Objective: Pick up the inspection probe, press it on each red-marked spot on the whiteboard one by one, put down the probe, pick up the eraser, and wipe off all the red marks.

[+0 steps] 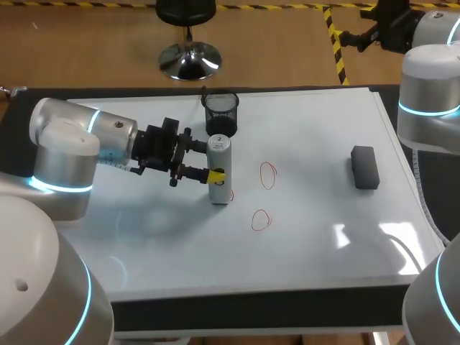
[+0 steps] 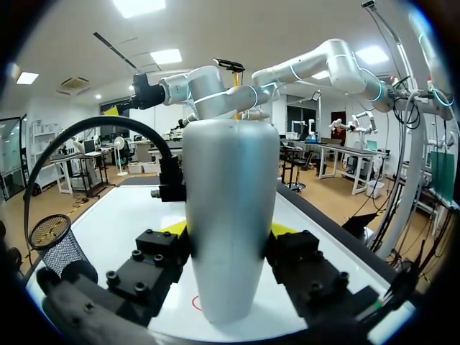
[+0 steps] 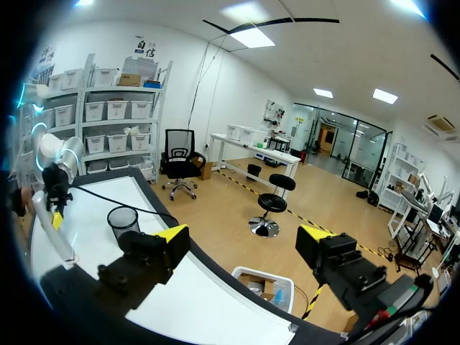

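Observation:
The inspection probe (image 1: 219, 169), a silver cylinder, stands upright on the whiteboard (image 1: 309, 237). My left gripper (image 1: 215, 175) is shut on its middle from the side. The left wrist view shows the probe (image 2: 230, 215) between both yellow-tipped fingers, its foot on a red mark (image 2: 195, 303). That mark's edge (image 1: 230, 195) peeks out beside the probe's base. Two more red ovals (image 1: 268, 175) (image 1: 261, 220) lie to its right. The dark eraser (image 1: 365, 167) lies far right. My right gripper (image 3: 244, 241) hangs open and empty beyond the board's far right corner.
A black mesh cup (image 1: 221, 113) stands just behind the probe, close to the left gripper, and shows beside that gripper in its wrist view (image 2: 61, 244). My right arm (image 1: 431, 93) rises along the board's right edge.

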You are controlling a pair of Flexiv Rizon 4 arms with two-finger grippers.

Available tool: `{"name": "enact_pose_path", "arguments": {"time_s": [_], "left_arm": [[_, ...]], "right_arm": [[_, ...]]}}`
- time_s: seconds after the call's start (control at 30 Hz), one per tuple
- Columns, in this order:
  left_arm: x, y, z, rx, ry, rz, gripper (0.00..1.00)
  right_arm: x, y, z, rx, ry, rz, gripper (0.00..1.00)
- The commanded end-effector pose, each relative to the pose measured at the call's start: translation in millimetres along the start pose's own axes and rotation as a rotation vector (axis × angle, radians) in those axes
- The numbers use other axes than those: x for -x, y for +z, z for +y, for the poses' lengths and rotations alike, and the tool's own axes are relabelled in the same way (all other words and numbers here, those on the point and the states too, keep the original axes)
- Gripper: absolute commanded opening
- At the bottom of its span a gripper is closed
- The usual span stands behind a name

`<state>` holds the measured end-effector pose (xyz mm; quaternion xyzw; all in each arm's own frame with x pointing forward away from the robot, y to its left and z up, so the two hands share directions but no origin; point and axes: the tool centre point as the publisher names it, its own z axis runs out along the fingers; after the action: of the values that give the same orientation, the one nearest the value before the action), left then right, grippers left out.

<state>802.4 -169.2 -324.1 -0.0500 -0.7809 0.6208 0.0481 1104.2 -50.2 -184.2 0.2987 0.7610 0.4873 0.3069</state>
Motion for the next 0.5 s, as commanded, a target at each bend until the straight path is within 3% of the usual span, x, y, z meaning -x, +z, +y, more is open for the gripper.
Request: {"name": "enact_pose_path", "arguments": {"time_s": [0.03, 0.13, 0.17, 0.23, 0.27, 0.5], "left_arm": [[-3.7, 4, 20.5, -0.001, -0.001, -0.002, 0.0], [-3.7, 4, 20.5, -0.001, -0.001, -0.002, 0.0], [-3.7, 4, 20.5, -0.001, -0.001, -0.002, 0.0], [-3.7, 4, 20.5, -0.001, -0.001, -0.002, 0.0], [-3.7, 4, 20.5, -0.001, -0.001, -0.002, 0.0], [-3.7, 4, 20.5, -0.001, -0.001, -0.002, 0.0]], "right_arm": [[1, -3, 12, -0.178, -0.07, -0.04, 1.0], [3, -25, 25, -0.413, -0.16, -0.062, 1.0], [4, -30, 27, -0.453, -0.181, -0.061, 1.0], [6, -51, 32, -0.672, -0.154, 0.009, 1.0], [6, -63, 35, -0.728, -0.144, 0.042, 1.0], [6, -63, 35, -0.728, -0.144, 0.042, 1.0]]}}
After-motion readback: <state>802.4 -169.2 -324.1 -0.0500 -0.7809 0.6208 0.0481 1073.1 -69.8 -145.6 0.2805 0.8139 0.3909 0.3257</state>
